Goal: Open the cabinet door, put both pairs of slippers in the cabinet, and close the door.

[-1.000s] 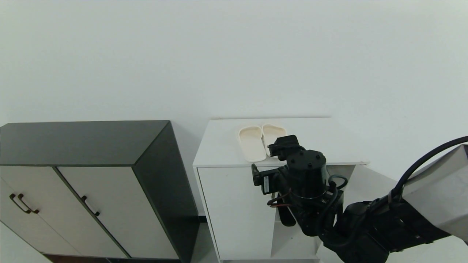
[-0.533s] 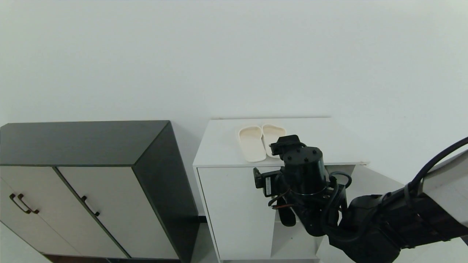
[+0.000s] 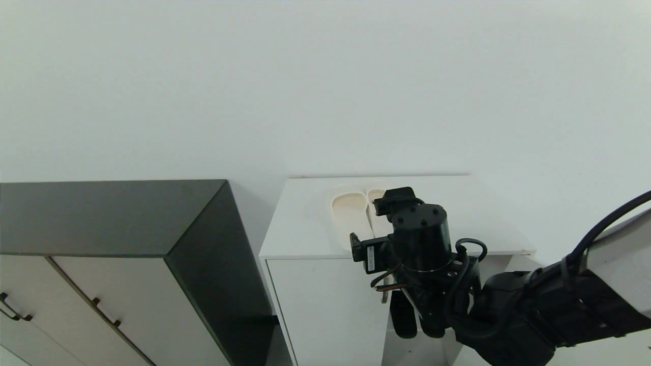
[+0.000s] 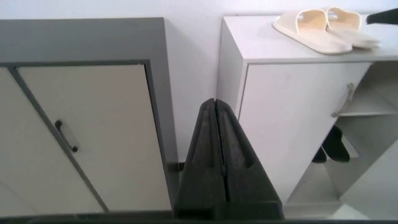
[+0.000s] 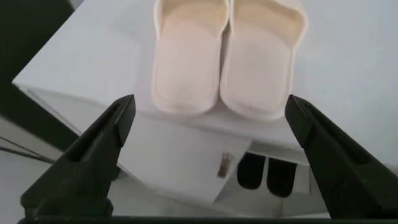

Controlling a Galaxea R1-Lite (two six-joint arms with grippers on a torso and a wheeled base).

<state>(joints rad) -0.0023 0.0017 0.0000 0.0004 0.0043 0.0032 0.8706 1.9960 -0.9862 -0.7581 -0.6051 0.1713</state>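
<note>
Wall [image 3: 325, 76], plain white, right across the back of the room. Against it, side by side with a narrow gap between: on the left, dark grey-topped cupboard [image 3: 101, 213] with cream doors and thin dark handles, all shut; on the right, white cabinet [image 3: 300, 229] with a smooth flat top.

Up on that top, reaching nearly to the front edge, pale cream foam slippers [image 3: 350, 213], one pair, lying flat and touching along the inner edges.

Below them, white cabinet door [image 4: 292, 118] with a slim handle [image 4: 341, 101], covering the left half. Beside it, open compartment [image 4: 373, 124], shelves on show. Down on a lower shelf in there, pair of black slippers [image 5: 266, 172], side by side.

Right gripper [image 5: 210, 102] out over the cabinet's front edge, aimed at the cream pair, fingers spread wide, gripping nothing, clear of both slippers.

Left gripper [image 4: 216, 106] well back from the furniture, facing the gap between cupboard and cabinet, fingers pressed flat together with nothing between them.
</note>
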